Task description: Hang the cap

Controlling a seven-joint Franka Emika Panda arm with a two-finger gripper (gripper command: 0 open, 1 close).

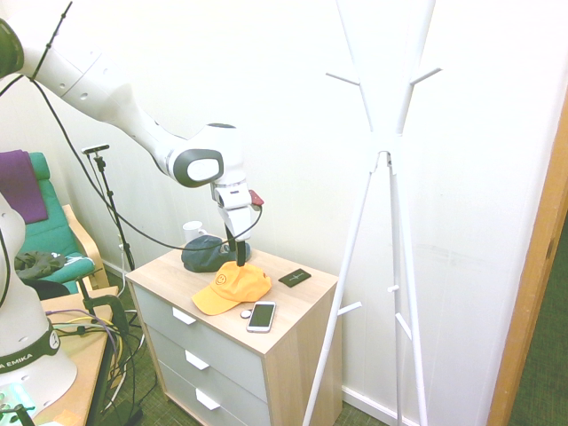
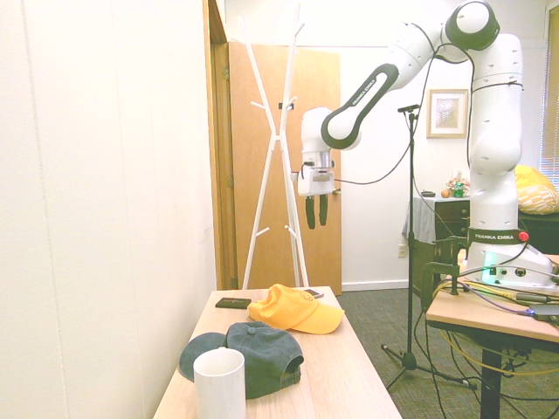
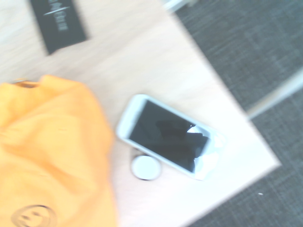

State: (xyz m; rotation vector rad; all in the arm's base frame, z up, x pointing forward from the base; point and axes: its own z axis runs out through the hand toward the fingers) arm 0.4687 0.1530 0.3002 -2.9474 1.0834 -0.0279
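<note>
A wooden drawer unit [image 1: 293, 342] is set against a white wall, a white coat stand [image 1: 383, 160] at 3 o'clock. On it are seen two caps, the cap [image 1: 232, 287] in orange and a dark cap [image 2: 249, 347], one phone [image 3: 169, 136] and one mug [image 2: 219, 384]. The hand [image 2: 314, 215] is held above, fingers wide apart, empty.

"FRANKA EMIKA" readable on the black band round the robot's base [image 2: 493, 236] in the second exterior view, only "A EMIKA" of it showing on the base [image 1: 19, 359] in the first, smiley-ish round emblem on the cap [image 3: 31, 216], black card [image 3: 57, 21] print too blurry to read
</note>
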